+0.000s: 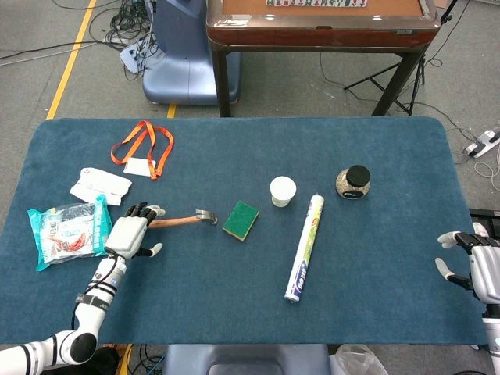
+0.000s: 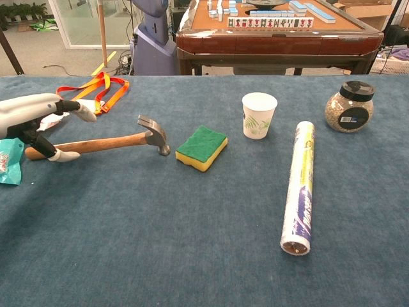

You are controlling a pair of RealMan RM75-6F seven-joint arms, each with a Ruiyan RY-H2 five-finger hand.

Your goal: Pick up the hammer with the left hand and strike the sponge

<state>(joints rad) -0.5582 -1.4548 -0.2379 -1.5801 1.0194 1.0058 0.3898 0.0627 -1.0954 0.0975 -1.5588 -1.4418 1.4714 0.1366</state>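
Note:
A hammer (image 1: 184, 220) (image 2: 108, 142) with a wooden handle and steel head lies flat on the blue table, head pointing right. Right of the head sits a green and yellow sponge (image 1: 241, 219) (image 2: 202, 147). My left hand (image 1: 131, 234) (image 2: 39, 123) hovers over the butt end of the handle, fingers spread above it and thumb below, nothing gripped. My right hand (image 1: 475, 264) stays open at the table's far right edge, seen only in the head view.
A white paper cup (image 2: 259, 115), a long wrap roll (image 2: 300, 185) and a black-lidded jar (image 2: 348, 106) stand right of the sponge. An orange lanyard (image 2: 92, 88), white packet (image 1: 100, 186) and teal snack bag (image 1: 69, 229) lie at the left.

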